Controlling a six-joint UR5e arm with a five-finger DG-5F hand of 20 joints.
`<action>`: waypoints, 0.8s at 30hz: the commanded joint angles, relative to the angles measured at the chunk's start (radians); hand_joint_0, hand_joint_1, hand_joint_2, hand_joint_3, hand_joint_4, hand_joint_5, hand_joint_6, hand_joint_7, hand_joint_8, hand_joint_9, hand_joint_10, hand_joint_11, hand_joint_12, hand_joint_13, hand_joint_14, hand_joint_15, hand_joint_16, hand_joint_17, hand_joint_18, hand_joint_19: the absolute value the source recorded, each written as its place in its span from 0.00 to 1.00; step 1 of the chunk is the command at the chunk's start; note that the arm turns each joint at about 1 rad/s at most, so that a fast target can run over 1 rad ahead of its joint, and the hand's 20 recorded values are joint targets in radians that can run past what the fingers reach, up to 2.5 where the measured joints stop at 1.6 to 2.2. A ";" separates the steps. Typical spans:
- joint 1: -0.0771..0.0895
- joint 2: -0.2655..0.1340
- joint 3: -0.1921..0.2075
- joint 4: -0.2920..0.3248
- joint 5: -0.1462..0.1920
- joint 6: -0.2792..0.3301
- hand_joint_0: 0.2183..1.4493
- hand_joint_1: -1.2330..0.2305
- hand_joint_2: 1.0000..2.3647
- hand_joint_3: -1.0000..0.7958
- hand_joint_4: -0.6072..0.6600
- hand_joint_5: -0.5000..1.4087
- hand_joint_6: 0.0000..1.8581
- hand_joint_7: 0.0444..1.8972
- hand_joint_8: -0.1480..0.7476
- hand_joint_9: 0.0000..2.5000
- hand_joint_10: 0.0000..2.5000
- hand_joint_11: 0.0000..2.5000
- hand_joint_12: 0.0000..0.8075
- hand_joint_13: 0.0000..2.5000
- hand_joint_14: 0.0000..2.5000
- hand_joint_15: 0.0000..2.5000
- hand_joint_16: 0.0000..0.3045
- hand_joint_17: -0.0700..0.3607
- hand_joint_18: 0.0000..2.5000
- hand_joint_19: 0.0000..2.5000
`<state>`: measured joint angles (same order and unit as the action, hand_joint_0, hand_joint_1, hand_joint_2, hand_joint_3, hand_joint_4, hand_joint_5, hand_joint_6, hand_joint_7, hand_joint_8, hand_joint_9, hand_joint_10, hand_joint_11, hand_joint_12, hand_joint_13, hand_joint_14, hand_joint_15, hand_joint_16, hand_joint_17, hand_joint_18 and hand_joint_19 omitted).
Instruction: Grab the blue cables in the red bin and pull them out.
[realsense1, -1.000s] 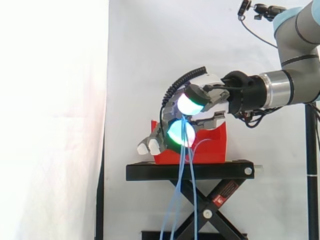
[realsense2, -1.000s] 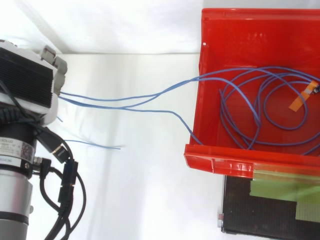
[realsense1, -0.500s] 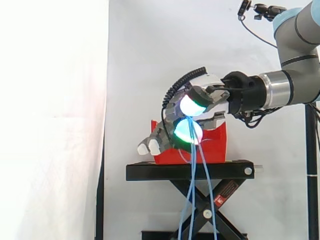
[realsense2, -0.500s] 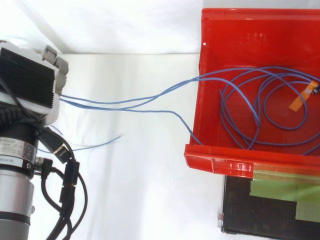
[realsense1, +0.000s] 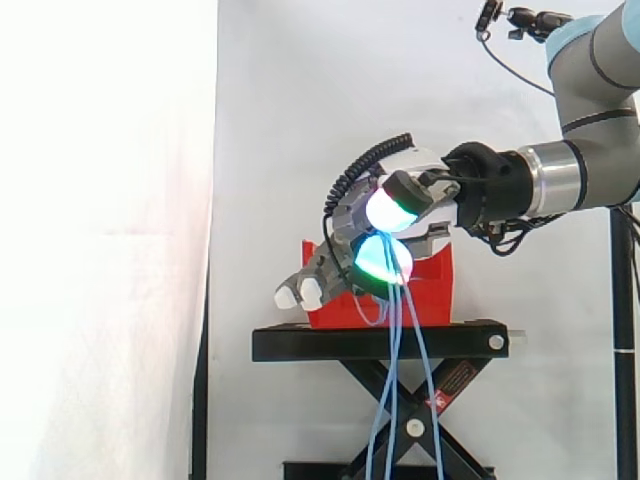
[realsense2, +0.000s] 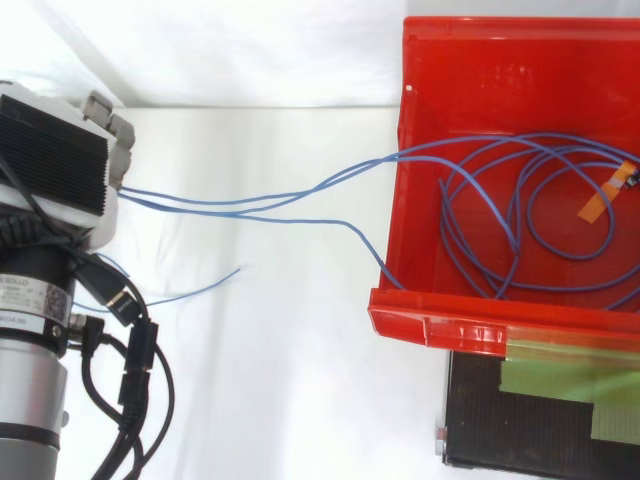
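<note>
Level with the red bin (realsense1: 432, 292), my hand (realsense1: 428, 188) is shut on the blue cables (realsense1: 396, 370). Its glowing cyan and green fingertips (realsense1: 378, 258) pinch several strands, which hang down in front of the stand. From above, the hand (realsense2: 58, 160) sits at the left edge. The blue cables (realsense2: 250, 207) stretch from it across the white surface and over the left wall of the red bin (realsense2: 470, 322). Loose coils lie inside the bin, one carrying an orange tag (realsense2: 597, 206). A free cable end (realsense2: 200, 290) trails near the wrist.
The bin rests on a black scissor stand (realsense1: 378, 342), whose top (realsense2: 540, 430) shows below the bin's front rim. A white curtain hangs behind. A dark pole (realsense1: 627, 330) stands at the right edge.
The hanging cable strands have swung to the right under the hand. The hand's pads have shifted slightly right. The bin and coils stay where they were.
</note>
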<state>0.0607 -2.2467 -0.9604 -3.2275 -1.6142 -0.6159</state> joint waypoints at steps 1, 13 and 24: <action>0.001 -0.001 0.000 0.000 -0.001 0.000 0.38 0.24 0.00 0.00 0.70 0.68 0.44 0.27 0.50 0.29 0.00 0.16 0.44 0.14 0.00 0.05 0.17 0.44 0.12 0.09; -0.001 0.001 0.000 0.000 0.002 0.000 0.50 0.16 0.00 0.07 0.65 0.59 0.59 0.23 0.47 0.29 0.01 0.16 0.40 0.15 0.00 0.05 0.15 0.41 0.12 0.10; -0.002 0.001 0.000 0.000 -0.001 0.000 0.50 0.17 0.00 0.07 0.65 0.57 0.62 0.21 0.46 0.28 0.01 0.17 0.40 0.14 0.00 0.05 0.16 0.41 0.13 0.10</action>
<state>0.0594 -2.2459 -0.9603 -3.2275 -1.6151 -0.6156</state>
